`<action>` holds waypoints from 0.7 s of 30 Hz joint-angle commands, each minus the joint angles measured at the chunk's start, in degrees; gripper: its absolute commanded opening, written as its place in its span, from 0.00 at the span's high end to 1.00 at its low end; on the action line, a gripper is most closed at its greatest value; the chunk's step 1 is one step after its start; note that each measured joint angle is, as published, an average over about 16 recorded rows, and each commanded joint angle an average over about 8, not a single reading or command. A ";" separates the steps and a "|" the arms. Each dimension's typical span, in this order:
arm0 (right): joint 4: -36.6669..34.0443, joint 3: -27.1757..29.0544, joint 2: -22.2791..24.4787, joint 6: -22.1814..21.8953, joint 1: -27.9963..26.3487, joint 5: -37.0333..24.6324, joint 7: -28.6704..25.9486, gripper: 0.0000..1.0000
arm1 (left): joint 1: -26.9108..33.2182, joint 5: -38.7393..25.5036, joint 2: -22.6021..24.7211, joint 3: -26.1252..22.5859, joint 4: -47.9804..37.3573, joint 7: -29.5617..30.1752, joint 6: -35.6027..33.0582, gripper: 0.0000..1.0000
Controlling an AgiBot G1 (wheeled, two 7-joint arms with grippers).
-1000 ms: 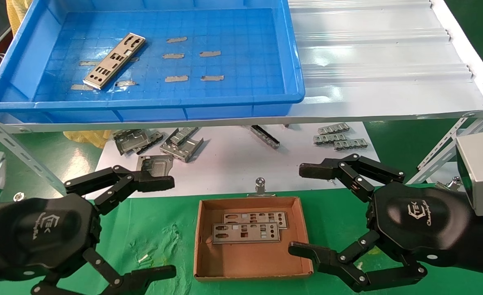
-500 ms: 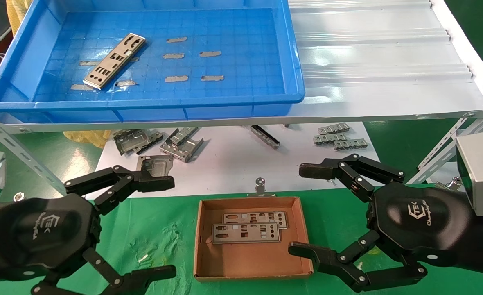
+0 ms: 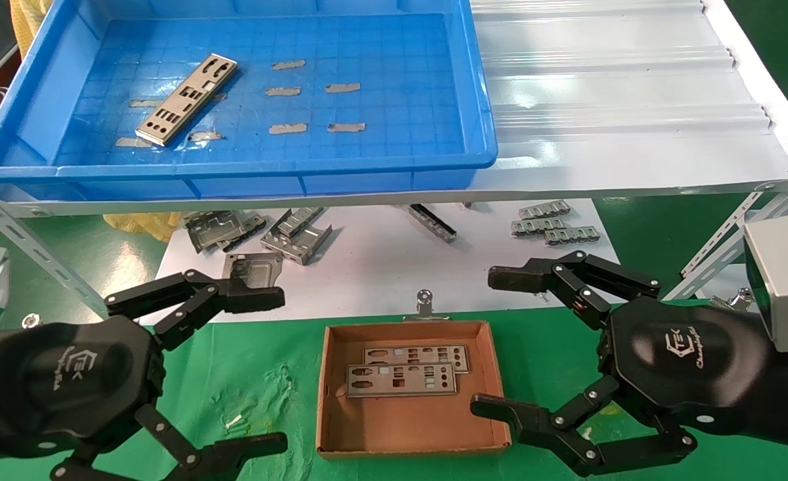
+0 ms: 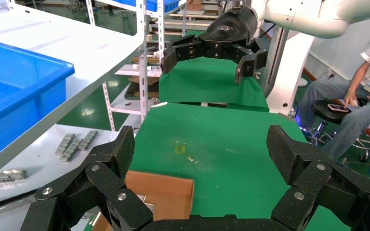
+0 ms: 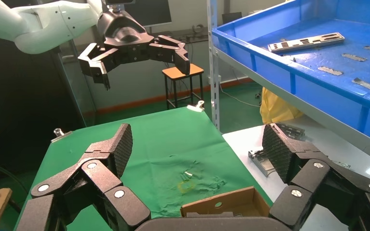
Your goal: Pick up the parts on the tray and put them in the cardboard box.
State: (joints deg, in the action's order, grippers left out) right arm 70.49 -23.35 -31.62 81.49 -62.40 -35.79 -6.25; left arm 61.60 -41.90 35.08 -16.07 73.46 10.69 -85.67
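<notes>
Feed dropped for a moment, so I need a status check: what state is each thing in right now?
Left tool: open, empty, left of the box.
Right tool: open, empty, right of the box.
Tray: holds one plate, lying flat.
Box: open, two overlapping plates flat inside.

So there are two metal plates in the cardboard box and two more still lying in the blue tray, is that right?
Not quite. The cardboard box does hold two metal plates, but the head view shows only one plate still lying in the blue tray; the other grey bits there are tape strips.
</notes>
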 commanded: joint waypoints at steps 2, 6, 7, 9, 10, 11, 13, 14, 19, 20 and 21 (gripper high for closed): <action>0.00 0.00 0.00 0.00 0.00 0.00 0.00 0.00 | 0.00 0.00 0.00 0.00 0.00 0.00 0.00 0.00; 0.00 0.00 0.00 0.00 0.00 0.00 0.00 0.00 | 0.00 0.00 0.00 0.00 0.00 0.00 0.00 0.00; 0.00 0.00 0.00 0.00 0.00 0.00 0.00 0.00 | 0.00 0.00 0.00 0.00 0.00 0.00 0.00 0.00; 0.00 0.00 0.00 0.00 0.00 0.00 0.00 0.00 | 0.00 0.00 0.00 0.00 0.00 0.00 0.00 0.00; 0.00 0.00 0.00 0.00 0.00 0.00 0.00 0.00 | 0.00 0.00 0.00 0.00 0.00 0.00 0.00 0.00; 0.00 0.00 0.00 0.00 0.00 0.00 0.00 0.00 | 0.00 0.00 0.00 0.00 0.00 0.00 0.00 0.00; 0.00 0.00 0.00 0.00 0.00 0.00 0.00 0.00 | 0.00 0.00 0.00 0.00 0.00 0.00 0.00 0.00; 0.00 0.00 0.00 0.00 0.00 0.00 0.00 0.00 | 0.00 0.00 0.00 0.00 0.00 0.00 0.00 0.00; 0.00 0.00 0.00 0.00 0.00 0.00 0.00 0.00 | 0.00 0.00 0.00 0.00 0.00 0.00 0.00 0.00; 0.00 0.00 0.00 0.00 0.00 0.00 0.00 0.00 | 0.00 0.00 0.00 0.00 0.00 0.00 0.00 0.00; 0.00 0.00 0.00 0.00 0.00 0.00 0.00 0.00 | 0.00 0.00 0.00 0.00 0.00 0.00 0.00 0.00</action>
State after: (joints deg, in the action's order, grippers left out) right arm 70.49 -23.36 -31.62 81.49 -62.40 -35.79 -6.25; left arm 61.60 -41.89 35.08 -16.07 73.46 10.69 -85.67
